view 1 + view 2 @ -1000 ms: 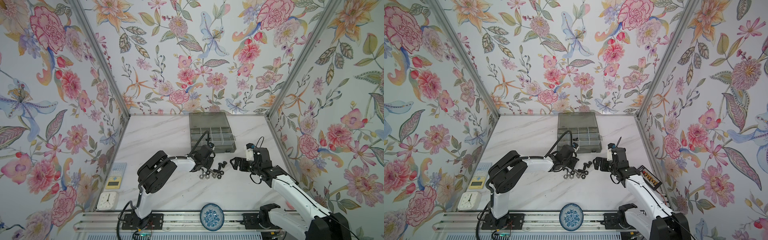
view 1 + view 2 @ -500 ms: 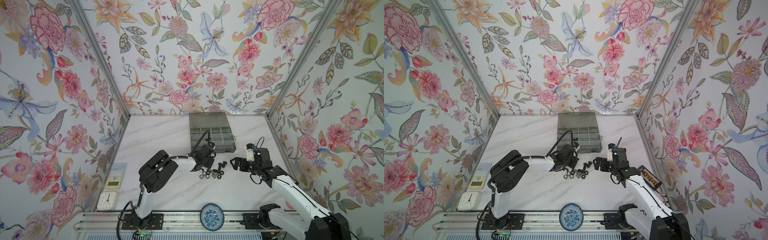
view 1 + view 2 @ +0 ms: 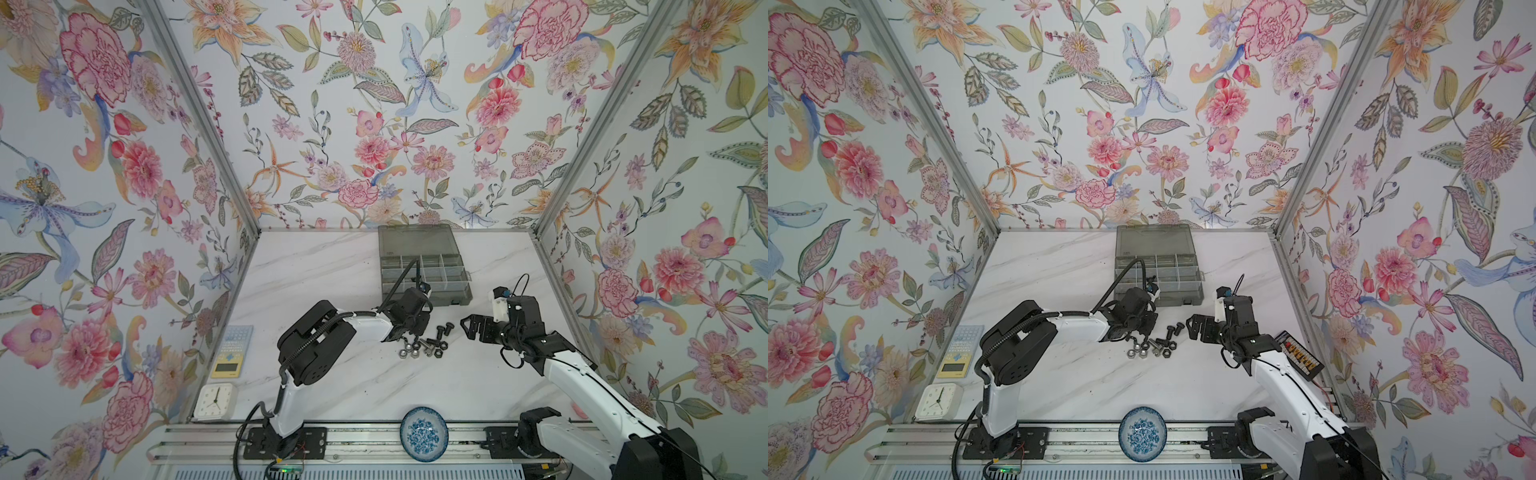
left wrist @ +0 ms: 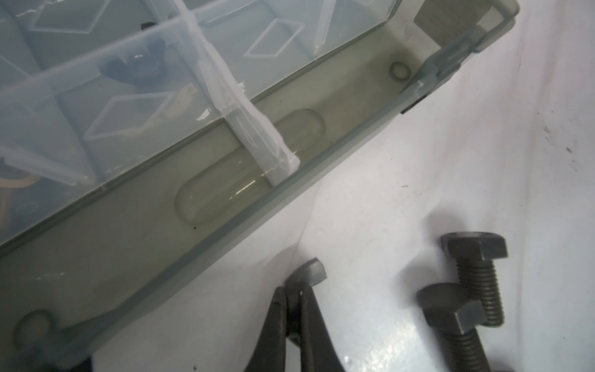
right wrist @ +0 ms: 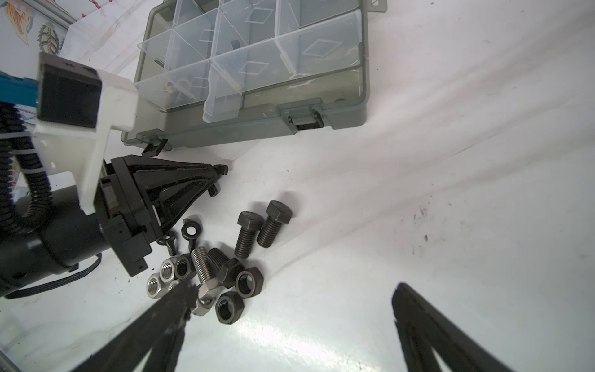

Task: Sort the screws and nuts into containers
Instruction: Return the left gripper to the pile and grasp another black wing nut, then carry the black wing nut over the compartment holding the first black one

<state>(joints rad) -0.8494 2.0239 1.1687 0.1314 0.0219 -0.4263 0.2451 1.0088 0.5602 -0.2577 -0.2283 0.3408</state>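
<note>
Left claw point(image 4: 293, 298) tight around a black winged nut point(image 4: 310, 272) beside the box point(image 4: 128, 232), right claw point(image 5: 289, 293) wide

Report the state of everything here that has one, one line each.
Left gripper: shut on a dark piece, maybe a winged nut.
Right gripper: open, holding nothing.
Box: open, lid swung back.
Screws: loose, lying on their sides outside the box.
Nuts: loose in the pile, unsorted.
Dish: upright, seemingly empty.
</note>
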